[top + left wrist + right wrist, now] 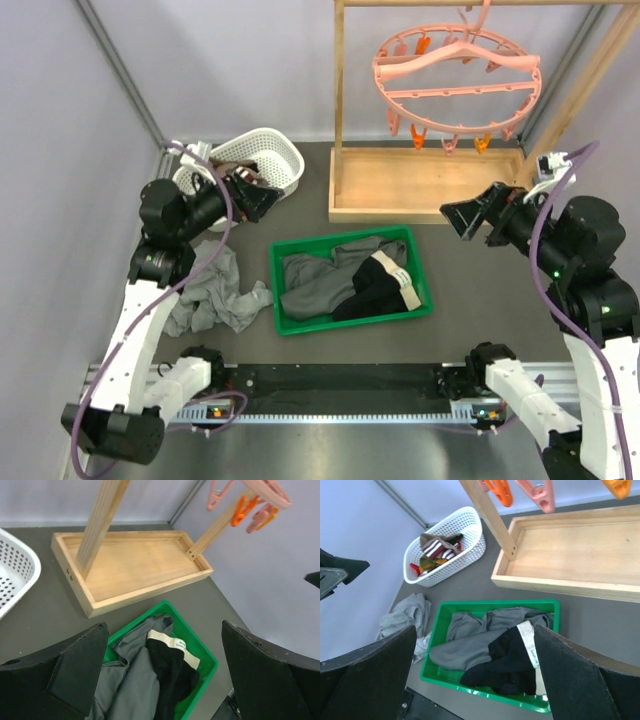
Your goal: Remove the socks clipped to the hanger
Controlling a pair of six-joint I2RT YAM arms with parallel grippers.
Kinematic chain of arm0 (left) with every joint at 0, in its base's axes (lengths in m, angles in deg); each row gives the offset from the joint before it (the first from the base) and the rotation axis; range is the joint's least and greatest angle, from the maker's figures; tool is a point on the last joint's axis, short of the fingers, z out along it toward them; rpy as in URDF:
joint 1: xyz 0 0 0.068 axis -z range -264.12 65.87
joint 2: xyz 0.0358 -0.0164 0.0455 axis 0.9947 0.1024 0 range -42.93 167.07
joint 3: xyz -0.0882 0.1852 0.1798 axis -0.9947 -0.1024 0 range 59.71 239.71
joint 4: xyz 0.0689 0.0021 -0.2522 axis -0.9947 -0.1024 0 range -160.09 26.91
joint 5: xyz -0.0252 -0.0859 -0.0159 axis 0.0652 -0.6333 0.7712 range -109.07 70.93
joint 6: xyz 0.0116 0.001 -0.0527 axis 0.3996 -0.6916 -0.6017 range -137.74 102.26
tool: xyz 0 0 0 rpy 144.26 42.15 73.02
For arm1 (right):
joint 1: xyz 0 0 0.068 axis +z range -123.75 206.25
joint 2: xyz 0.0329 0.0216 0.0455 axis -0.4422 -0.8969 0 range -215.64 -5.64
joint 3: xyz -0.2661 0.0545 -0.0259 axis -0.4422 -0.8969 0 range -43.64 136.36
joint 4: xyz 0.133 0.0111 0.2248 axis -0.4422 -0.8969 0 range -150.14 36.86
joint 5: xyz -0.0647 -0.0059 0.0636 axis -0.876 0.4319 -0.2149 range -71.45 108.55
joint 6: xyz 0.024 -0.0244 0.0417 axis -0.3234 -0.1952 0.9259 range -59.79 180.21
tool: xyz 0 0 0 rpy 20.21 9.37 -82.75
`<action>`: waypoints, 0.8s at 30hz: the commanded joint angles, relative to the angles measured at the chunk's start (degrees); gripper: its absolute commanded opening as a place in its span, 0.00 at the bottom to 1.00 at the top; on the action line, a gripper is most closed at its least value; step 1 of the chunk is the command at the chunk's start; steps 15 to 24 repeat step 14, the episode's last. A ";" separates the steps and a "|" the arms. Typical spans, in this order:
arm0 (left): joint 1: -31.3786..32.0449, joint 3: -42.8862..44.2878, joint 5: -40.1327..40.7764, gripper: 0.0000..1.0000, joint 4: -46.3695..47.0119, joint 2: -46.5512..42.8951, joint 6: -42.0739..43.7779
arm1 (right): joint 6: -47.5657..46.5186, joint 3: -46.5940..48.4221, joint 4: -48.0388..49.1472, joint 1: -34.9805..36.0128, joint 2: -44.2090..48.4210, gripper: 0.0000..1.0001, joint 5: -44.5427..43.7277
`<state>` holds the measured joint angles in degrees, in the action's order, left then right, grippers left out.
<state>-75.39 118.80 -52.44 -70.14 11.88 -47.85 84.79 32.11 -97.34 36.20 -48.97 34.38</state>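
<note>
**Hanger** (455,92): pink ring on the wooden rack (430,182), far right. Clips (497,492) dangle bare; no sock shows on any clip in view.

**Socks** (437,552): striped and coloured bundle heaped in the white basket (287,152), far left.

**Left gripper** (268,198): jaws parted, empty, just beside the basket.

**Right gripper** (452,216): jaws parted, empty, below the hanger.

**Green bin** (273,285): grey and black garments (345,285), not task items. A grey cloth (210,295) lies loose beside it.

**Hazards:** Task judged likely complete. A further reach could snag an empty clip, swing the hanger, or jolt the rack. A left-arm sweep could tip the basket and spill the socks.
</note>
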 commanded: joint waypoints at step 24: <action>0.06 -0.38 -5.40 0.99 1.51 -7.87 -1.53 | 4.86 -4.47 6.85 -0.29 2.02 0.99 4.47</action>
